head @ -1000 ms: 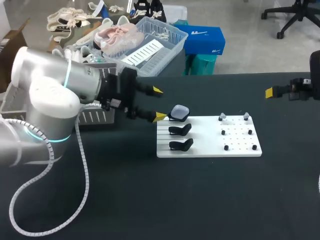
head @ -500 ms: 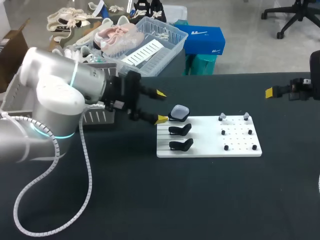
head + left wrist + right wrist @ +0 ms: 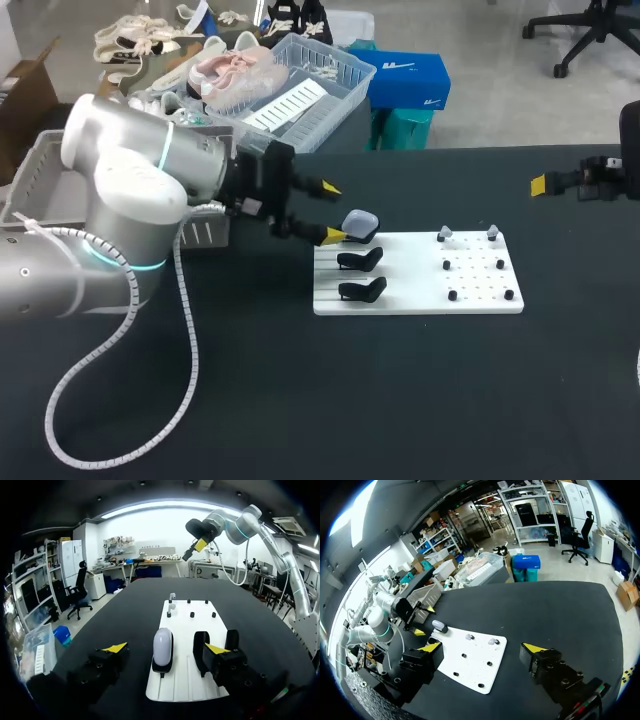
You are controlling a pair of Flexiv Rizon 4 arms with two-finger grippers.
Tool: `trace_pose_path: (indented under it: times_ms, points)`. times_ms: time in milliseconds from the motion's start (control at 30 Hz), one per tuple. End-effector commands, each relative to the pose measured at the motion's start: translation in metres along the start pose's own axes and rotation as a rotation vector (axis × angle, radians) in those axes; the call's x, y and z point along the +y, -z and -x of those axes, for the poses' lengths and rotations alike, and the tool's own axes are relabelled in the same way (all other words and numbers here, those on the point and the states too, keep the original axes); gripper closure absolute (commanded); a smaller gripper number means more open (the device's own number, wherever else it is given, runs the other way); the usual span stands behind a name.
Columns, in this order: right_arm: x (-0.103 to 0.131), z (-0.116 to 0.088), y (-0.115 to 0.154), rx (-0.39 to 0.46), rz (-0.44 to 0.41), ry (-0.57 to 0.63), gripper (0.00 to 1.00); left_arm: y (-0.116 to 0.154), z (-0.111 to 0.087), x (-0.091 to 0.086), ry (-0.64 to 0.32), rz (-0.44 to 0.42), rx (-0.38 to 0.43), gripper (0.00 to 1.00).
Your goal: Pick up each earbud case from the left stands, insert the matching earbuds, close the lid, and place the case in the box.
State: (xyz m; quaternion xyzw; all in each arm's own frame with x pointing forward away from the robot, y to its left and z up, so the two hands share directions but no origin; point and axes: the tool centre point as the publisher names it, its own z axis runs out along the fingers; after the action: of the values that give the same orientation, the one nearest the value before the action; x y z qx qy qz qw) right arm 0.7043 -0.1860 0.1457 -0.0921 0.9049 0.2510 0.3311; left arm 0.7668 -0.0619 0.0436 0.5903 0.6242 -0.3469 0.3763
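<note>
A white board (image 3: 418, 274) lies flat on a black table (image 3: 400, 400). On the board's left side three black stands are set in a row. The rearmost stand carries a pale earbud case (image 3: 359, 224) with its lid closed. The two stands nearer the front, (image 3: 360, 260) and (image 3: 362, 290), are bare.

At the board's far right rear, two small earbuds (image 3: 445, 235) are seated on pegs.

The left gripper (image 3: 331, 212) is held at the board's left rear corner with its fingers spread wide. In the left wrist view the case (image 3: 162, 645) is seen in line with the gap between them, touched by neither finger.

The right gripper (image 3: 481, 647) is held well off the board's right side, its fingers also spread apart and nothing gripped.
</note>
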Motion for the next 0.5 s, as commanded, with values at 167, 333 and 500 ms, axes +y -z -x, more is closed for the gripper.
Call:
trace_pose_path:
  times_ms: [167, 333, 500]
  points:
    - [0.001, 0.000, 0.001, 0.001, -0.005, -0.001, 0.00, -0.012, -0.003, 0.005, 0.026, -0.012, -0.008, 0.00]
    - [0.001, 0.000, 0.001, 0.001, -0.005, -0.001, 0.00, -0.018, -0.007, -0.001, 0.028, -0.026, -0.002, 0.11]
    - [0.001, 0.000, 0.001, 0.001, -0.005, -0.001, 0.00, -0.023, -0.009, -0.002, 0.073, -0.044, 0.003, 0.27]
